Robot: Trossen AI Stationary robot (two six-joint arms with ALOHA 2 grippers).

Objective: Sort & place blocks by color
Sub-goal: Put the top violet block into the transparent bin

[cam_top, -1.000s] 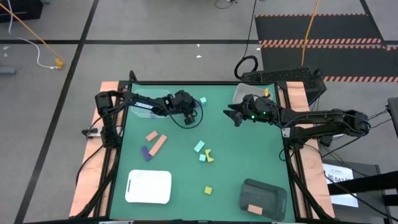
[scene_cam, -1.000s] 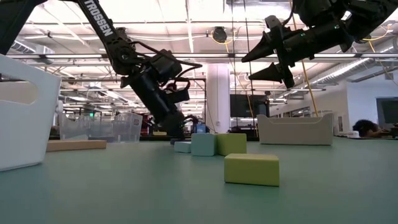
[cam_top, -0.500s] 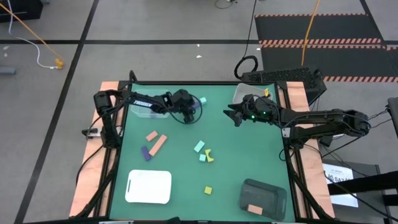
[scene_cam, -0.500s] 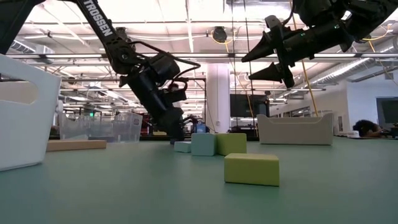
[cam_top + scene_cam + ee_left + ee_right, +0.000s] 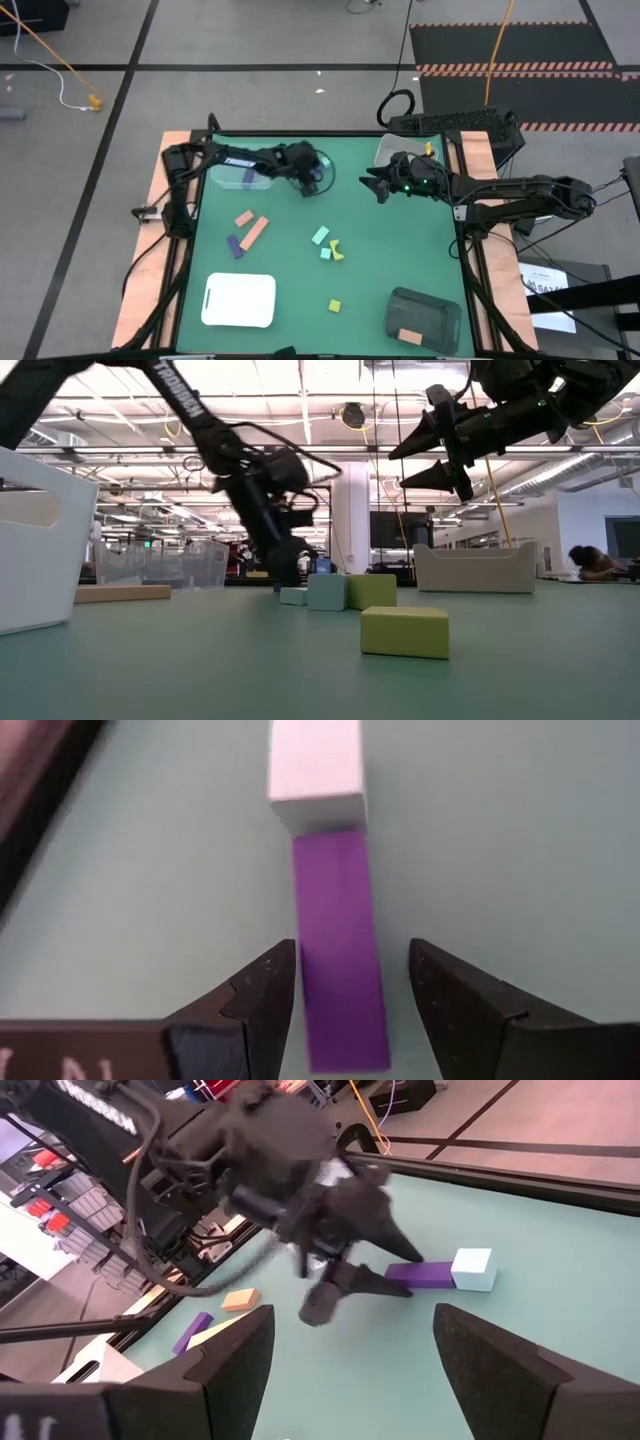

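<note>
A purple bar (image 5: 340, 970) lies flat on the green table at the far middle, one end against a pale mint cube (image 5: 315, 770). Both also show in the right wrist view: the bar (image 5: 422, 1274) and the cube (image 5: 472, 1268). My left gripper (image 5: 352, 955) is low over the bar's free end, open, with one finger on each side of it. I cannot tell whether the fingers touch it. My right gripper (image 5: 368, 182) hangs open and empty above the table, to the right of the bar. Other blocks lie nearer: salmon (image 5: 257, 232), purple (image 5: 235, 246), mint (image 5: 321, 236) and yellow (image 5: 335, 305).
A white tray (image 5: 240, 300) stands near the front left. A dark tray (image 5: 428, 305) holding a salmon block (image 5: 409, 335) stands at the front right. A clear tub stands at the far left (image 5: 240, 172) and an opaque pale grey one at the far right (image 5: 393, 150). Bare green surface lies between the two block groups.
My left gripper has swung a little toward the table's right, staying low, and now straddles the purple bar. My right arm has kept still. No block has moved.
</note>
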